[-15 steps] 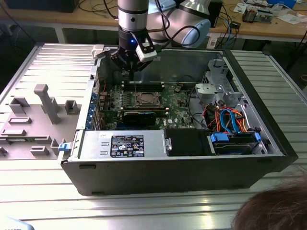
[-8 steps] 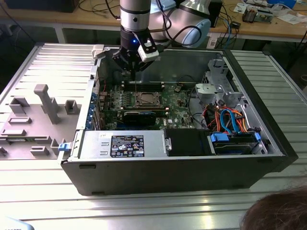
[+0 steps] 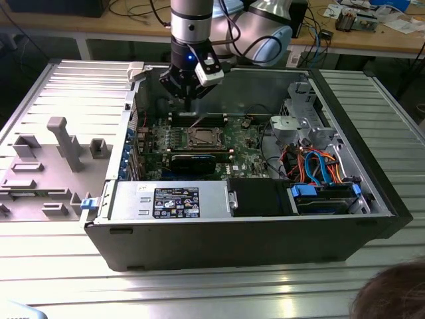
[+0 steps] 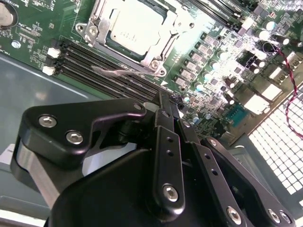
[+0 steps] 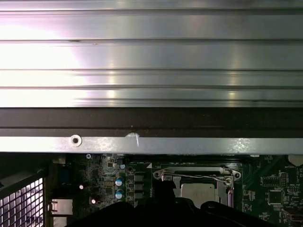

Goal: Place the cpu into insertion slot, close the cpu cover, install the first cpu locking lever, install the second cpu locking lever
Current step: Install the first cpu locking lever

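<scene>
Black gripper (image 4: 166, 101), fingers pressed together on nothing, hangs just above the memory slots (image 4: 102, 71) beside the socket where the cpu (image 4: 135, 28) sits under its cpu cover (image 4: 163, 42); descending off-line risks snagging the thin locking lever (image 4: 120, 72)

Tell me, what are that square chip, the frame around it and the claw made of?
The cpu looks like dull grey metal on top: matte, with a soft glare. The cpu cover looks like bright bare steel: it glints and shows stamped edges. The gripper looks like black matte metal or hard plastic, joined with shiny screws; which one, I cannot tell.
</scene>
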`<state>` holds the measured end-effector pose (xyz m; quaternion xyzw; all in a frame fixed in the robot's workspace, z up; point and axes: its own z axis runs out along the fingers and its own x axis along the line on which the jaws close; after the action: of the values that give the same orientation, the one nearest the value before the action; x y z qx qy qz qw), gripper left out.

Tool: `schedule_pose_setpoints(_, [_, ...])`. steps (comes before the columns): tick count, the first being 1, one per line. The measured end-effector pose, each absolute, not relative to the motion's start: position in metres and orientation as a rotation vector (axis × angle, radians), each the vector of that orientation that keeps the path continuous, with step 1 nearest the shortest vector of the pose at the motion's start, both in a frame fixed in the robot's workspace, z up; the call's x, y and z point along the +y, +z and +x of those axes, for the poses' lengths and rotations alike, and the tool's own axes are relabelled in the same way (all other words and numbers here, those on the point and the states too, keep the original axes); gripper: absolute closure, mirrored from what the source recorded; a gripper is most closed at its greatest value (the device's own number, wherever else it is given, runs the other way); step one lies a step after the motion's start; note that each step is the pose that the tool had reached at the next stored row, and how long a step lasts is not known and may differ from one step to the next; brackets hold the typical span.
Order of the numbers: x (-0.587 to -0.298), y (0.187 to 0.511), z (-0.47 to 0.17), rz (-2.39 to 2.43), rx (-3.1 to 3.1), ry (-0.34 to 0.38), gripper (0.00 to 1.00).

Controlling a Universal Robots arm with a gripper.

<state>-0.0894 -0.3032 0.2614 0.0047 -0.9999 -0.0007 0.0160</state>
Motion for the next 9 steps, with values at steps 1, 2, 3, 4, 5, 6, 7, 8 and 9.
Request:
schedule_pose_setpoints(1, [-0.3032, 0.2614, -0.0884, 0.015, -3.11, -0.002, 0.89])
schedule_pose_setpoints(2, [-0.3033, 0.2614, -0.0875, 0.015, -3.11, -0.002, 0.89])
schedule_pose_setpoints(3, [-0.3033, 0.2614, -0.0867, 0.015, -3.11, -0.002, 0.89])
schedule_pose_setpoints(4, [-0.3032, 0.2614, -0.0859, 0.015, -3.11, -0.002, 0.89])
schedule_pose_setpoints(5, [-0.3032, 0.2614, -0.0853, 0.014, -3.11, -0.002, 0.89])
schedule_pose_setpoints(6, [-0.3032, 0.2614, -0.0845, 0.015, -3.11, -0.002, 0.89])
schedule_pose_setpoints(7, [-0.3032, 0.2614, -0.0839, 0.015, -3.11, -0.002, 0.89])
schedule_pose_setpoints(8, [-0.3033, 0.2614, -0.0832, 0.015, -3.11, -0.002, 0.89])
schedule_pose_setpoints(9, [-0.3033, 0.2614, -0.0824, 0.015, -3.11, -0.002, 0.89])
